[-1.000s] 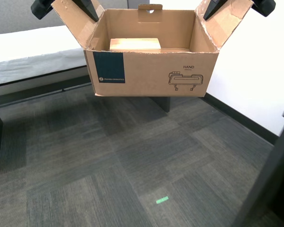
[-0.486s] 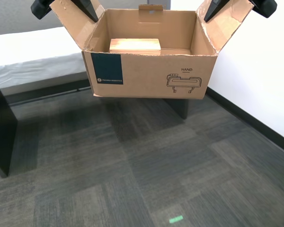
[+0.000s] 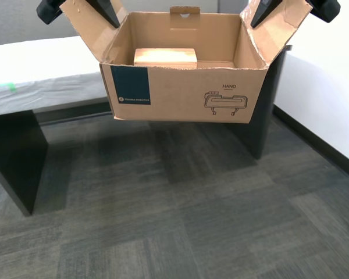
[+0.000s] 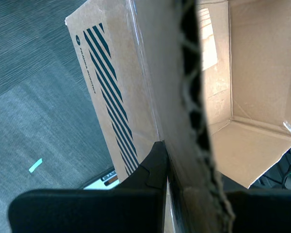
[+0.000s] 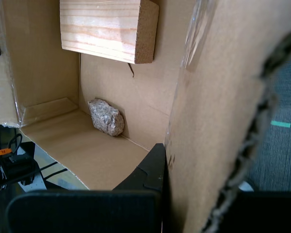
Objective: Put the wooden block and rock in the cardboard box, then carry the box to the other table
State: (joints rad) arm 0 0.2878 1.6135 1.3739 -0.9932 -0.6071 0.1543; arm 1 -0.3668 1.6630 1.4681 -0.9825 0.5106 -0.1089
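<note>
Cardboard box (image 3: 186,87) held off floor, both grippers clamped on side flaps; wooden block (image 5: 106,29) and rock (image 5: 106,116) inside. Other table (image 3: 41,72) behind, exterior view's left.

— Where's the load?
— The cardboard box (image 3: 183,96) hangs above the carpet, flaps open; inside I see the wooden block (image 5: 106,28) and the rock (image 5: 106,117) on its floor.
— And the other table (image 3: 35,75)?
— White-clothed, behind the box.
</note>
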